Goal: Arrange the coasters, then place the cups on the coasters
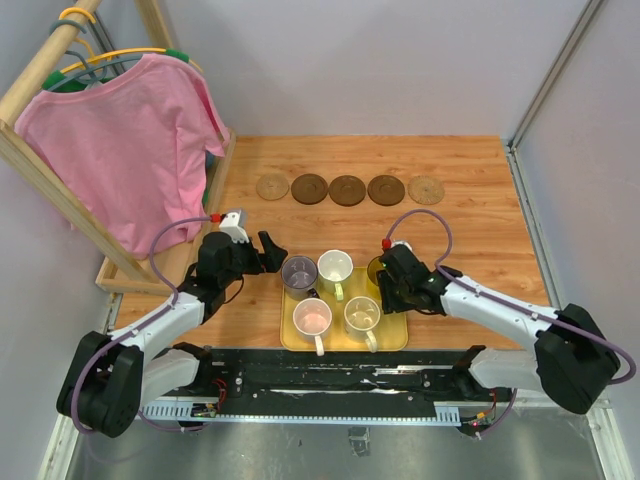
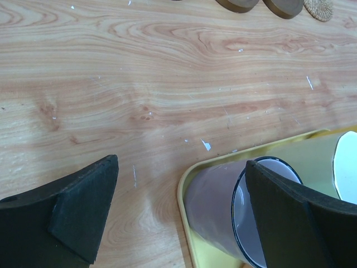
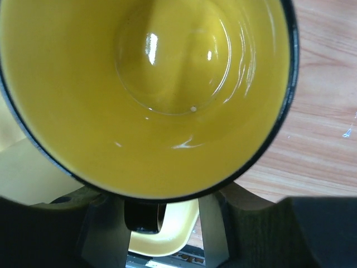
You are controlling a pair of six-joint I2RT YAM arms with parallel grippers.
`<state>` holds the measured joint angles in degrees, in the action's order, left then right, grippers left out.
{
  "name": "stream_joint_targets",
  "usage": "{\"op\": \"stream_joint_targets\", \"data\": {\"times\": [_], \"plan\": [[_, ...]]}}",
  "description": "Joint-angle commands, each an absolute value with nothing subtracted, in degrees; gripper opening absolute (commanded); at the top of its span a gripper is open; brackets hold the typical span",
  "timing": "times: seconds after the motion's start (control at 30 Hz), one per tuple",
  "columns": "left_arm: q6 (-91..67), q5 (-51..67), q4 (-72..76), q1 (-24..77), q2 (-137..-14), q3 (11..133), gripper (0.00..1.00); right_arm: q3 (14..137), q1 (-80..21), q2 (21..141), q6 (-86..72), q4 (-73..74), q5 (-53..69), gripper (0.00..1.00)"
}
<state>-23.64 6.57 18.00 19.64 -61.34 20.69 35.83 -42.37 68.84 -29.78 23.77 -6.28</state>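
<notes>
Several brown coasters lie in a row at the far side of the table, and some show in the left wrist view as coasters. On the yellow tray stand a grey-purple cup, a white-greenish cup, a pink cup and a cream cup. My left gripper is open, its right finger over the rim of the grey-purple cup. The yellow cup fills the right wrist view. My right gripper has its fingers on either side of that cup's handle.
A wooden rack with a pink shirt stands at the back left, its base along the table's left edge. Grey walls close the back and right. The tray rim lies just right of my left gripper.
</notes>
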Motion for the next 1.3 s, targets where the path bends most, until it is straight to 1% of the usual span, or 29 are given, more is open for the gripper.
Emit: {"op": "stream_joint_targets", "data": {"times": [0.0, 0.23, 0.6, 0.77, 1.0, 1.27], "plan": [[-23.78, 6.76, 20.7, 19.84, -61.53, 19.87, 1.0, 37.63, -44.18, 70.96, -30.42, 23.55, -9.06, 0.45], [-23.72, 6.49, 20.62, 19.82, -61.14, 19.41, 1.0, 39.25, -45.8, 72.82, -30.91, 23.84, -10.82, 0.43], [-23.73, 6.65, 20.92, 19.85, -61.27, 19.22, 1.0, 39.02, -46.36, 69.87, -32.14, 23.39, -13.43, 0.43], [-23.76, 6.68, 20.96, 19.81, -61.23, 19.11, 1.0, 38.87, -46.38, 69.78, -32.61, 23.63, -14.07, 0.4], [-23.82, 6.68, 21.05, 19.86, -61.29, 18.91, 1.0, 39.12, -46.36, 71.26, -33.06, 23.79, -14.88, 0.34], [-23.9, 6.56, 20.92, 19.86, -61.27, 18.81, 1.0, 39.53, -46.36, 71.41, -32.6, 23.64, -14.63, 0.18]]}}
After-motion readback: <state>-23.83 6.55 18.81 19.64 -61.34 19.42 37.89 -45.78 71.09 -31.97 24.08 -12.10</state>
